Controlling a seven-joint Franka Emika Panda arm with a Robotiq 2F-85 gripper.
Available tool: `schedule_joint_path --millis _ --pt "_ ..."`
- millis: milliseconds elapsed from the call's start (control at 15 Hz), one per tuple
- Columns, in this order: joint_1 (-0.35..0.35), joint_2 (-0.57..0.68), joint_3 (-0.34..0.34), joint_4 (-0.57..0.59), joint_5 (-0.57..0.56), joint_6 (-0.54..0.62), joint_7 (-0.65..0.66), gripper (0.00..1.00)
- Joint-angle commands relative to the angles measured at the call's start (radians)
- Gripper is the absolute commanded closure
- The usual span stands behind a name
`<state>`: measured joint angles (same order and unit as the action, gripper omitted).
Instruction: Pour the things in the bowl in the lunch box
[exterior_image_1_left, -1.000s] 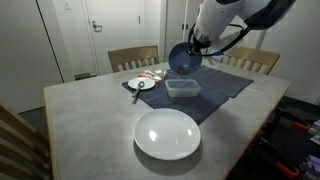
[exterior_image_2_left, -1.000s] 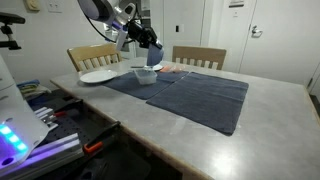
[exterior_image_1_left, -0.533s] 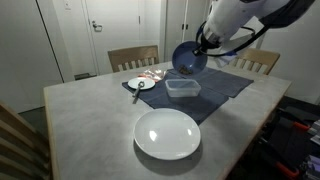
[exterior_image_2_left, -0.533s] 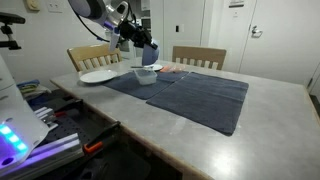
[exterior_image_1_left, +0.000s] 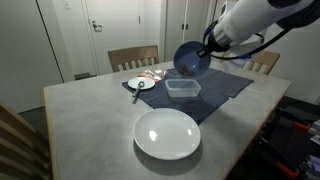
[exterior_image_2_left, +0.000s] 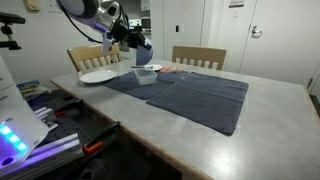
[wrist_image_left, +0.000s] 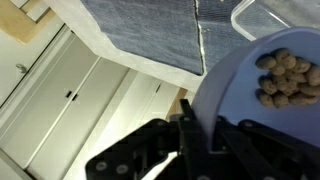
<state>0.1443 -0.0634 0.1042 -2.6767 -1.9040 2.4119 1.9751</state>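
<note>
My gripper (exterior_image_1_left: 207, 46) is shut on the rim of the blue-purple bowl (exterior_image_1_left: 190, 58) and holds it tilted steeply above the clear plastic lunch box (exterior_image_1_left: 182, 88) on the dark cloth. In the wrist view the bowl (wrist_image_left: 250, 100) fills the lower right and holds a cluster of small brown pieces (wrist_image_left: 285, 78) near its upper edge; a corner of the lunch box (wrist_image_left: 262, 15) shows beyond it. In an exterior view the gripper (exterior_image_2_left: 135, 38) holds the bowl (exterior_image_2_left: 143, 46) over the lunch box (exterior_image_2_left: 145, 75).
A large white plate (exterior_image_1_left: 167, 133) lies on the grey table (exterior_image_1_left: 90, 125) near the front. A small white saucer (exterior_image_1_left: 141, 84) with a utensil sits left of the lunch box. A dark cloth (exterior_image_2_left: 200, 95) covers part of the table. Wooden chairs (exterior_image_1_left: 133, 58) stand behind.
My gripper has moved to the right with the bowl and tilted it further over the lunch box.
</note>
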Motion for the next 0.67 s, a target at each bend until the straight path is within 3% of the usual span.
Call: schedule_joint_path --millis 0,600 --pt "0.019 -0.028 0.017 -0.037 -0.089 0.0 0.101 0.98" --pt "0.036 0.054 0.024 0.006 -0.259 -0.048 0.288 0.98"
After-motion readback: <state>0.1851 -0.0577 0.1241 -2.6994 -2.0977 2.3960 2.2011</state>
